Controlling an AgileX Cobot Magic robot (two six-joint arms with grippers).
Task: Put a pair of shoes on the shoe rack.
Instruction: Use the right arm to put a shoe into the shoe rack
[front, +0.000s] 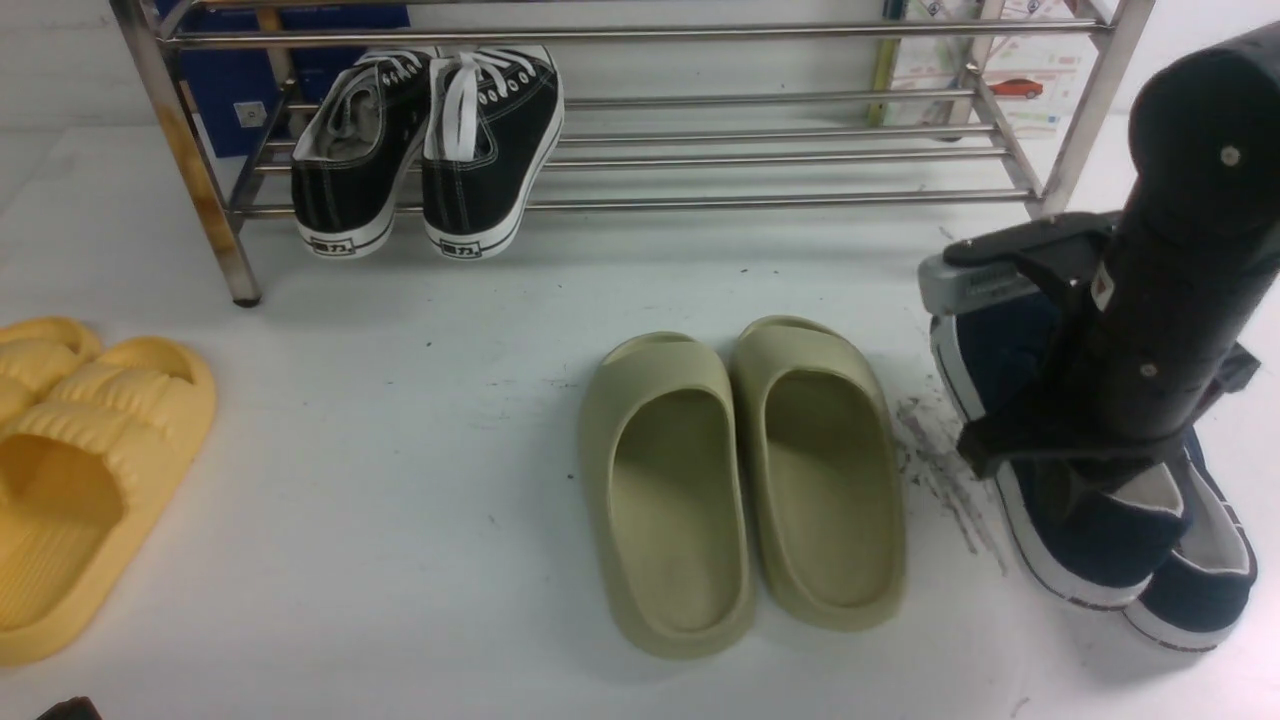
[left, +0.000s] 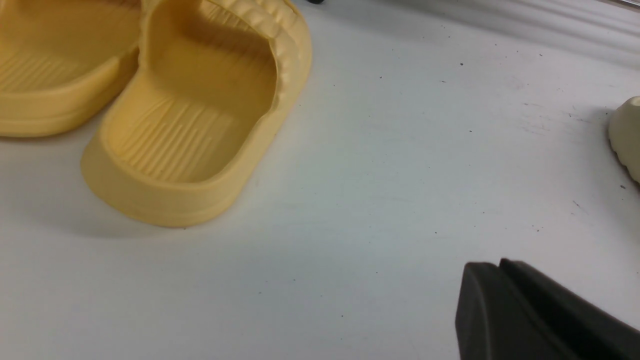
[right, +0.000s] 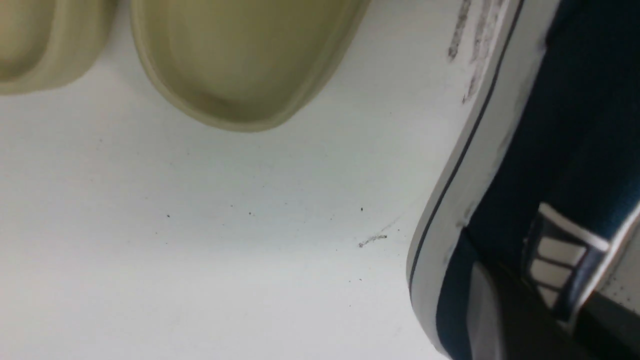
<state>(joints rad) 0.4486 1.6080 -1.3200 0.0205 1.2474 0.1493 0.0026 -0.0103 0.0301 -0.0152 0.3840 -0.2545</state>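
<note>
The pair of shoes, navy slip-ons with white soles, is at the right of the white table: one shoe (front: 1090, 540) is being lifted over its mate (front: 1200, 580), which still lies there. My right gripper (right: 550, 300) is at the nearer shoe's middle, shut on the side wall (right: 565, 125) of its opening with its striped tab between the fingers. In the front view the black right arm (front: 1160, 300) hides most of that shoe. The shoe rack (front: 700, 205) stands at the back. My left gripper (left: 500, 265) is shut and empty, low over bare table near a yellow slide (left: 200, 125).
Black lace-up sneakers (front: 430, 150) sit on the rack's left part. Olive-green slides (front: 740, 480) lie mid-table, just left of the navy shoes. Yellow slides (front: 80, 470) lie at the far left. Scuff marks (front: 940, 470) darken the table beside the navy shoes.
</note>
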